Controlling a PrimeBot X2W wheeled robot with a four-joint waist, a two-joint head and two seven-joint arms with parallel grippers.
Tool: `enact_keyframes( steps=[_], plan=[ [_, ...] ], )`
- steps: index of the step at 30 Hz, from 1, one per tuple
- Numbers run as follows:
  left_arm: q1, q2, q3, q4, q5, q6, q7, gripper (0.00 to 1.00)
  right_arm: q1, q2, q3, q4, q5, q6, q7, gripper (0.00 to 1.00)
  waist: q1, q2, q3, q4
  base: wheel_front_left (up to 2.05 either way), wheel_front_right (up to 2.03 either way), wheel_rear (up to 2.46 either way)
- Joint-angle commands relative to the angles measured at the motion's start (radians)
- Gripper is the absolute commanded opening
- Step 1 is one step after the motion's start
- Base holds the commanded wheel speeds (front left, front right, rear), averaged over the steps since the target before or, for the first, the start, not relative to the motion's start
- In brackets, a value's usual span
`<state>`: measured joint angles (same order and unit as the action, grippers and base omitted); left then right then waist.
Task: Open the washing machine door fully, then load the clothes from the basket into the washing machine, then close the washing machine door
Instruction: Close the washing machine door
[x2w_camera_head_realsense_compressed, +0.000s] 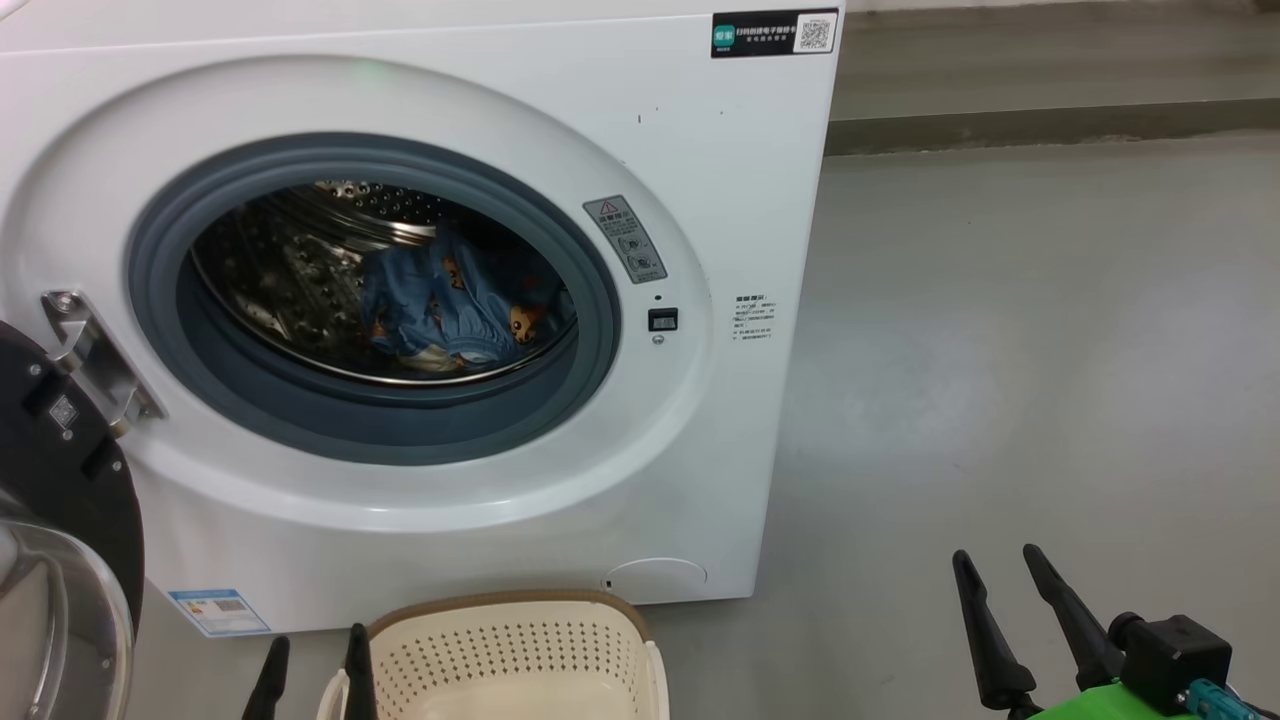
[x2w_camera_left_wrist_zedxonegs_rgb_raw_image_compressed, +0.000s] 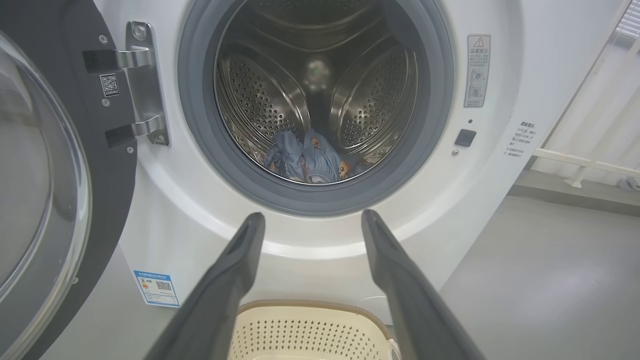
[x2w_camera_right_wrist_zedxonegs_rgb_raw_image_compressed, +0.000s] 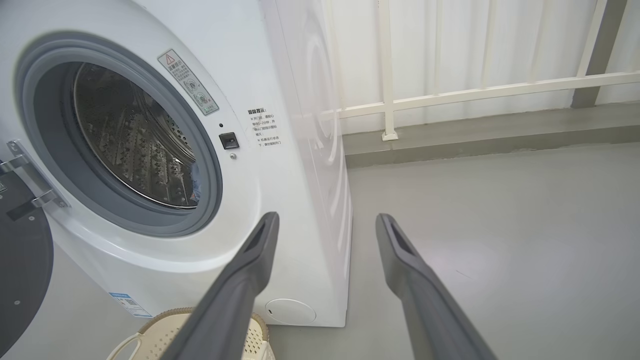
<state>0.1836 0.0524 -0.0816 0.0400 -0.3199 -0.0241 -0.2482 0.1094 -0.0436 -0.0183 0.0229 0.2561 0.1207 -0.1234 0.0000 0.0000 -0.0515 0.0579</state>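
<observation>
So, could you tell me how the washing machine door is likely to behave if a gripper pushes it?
Probably stiff: the washing machine door has a wide black rim and domed glass, so it shouldn't flex. It likely swings rather than slides, being held by the metal hinge. Its smooth, reflective glass may be slippery under contact.

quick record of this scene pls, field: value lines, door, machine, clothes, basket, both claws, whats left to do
washing machine door: swung open, at the machine's left
washing machine: front opening uncovered, drum in sight
clothes: blue printed fabric lying in the drum
basket: on the floor before the machine; no clothes in the part that shows
left claw: open, holding nothing, near the basket
right claw: open, holding nothing, over floor right of the machine
step left: closing the door
</observation>
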Motion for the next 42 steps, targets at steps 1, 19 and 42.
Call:
enact_keyframes(
  steps=[1,19,42],
  plan=[
    [-0.042,0.001,0.031,-0.017,0.015,-0.005,-0.014,1.00,-0.032,-0.007,0.017,-0.022,-0.002,0.010,0.001,1.00,0.0000,0.0000,0.001,0.000,0.00,0.00,0.00],
    [-0.052,-0.001,0.030,-0.006,0.013,-0.020,-0.014,1.00,-0.034,-0.007,0.004,-0.021,-0.012,0.010,0.007,1.00,0.0000,0.0000,0.008,0.011,0.00,0.00,0.00],
    [-0.055,-0.002,0.020,0.020,-0.015,-0.016,-0.014,1.00,-0.043,-0.007,0.003,-0.010,-0.009,0.010,0.005,1.00,0.0000,0.0000,0.002,0.018,-0.50,0.50,0.00]
  ],
)
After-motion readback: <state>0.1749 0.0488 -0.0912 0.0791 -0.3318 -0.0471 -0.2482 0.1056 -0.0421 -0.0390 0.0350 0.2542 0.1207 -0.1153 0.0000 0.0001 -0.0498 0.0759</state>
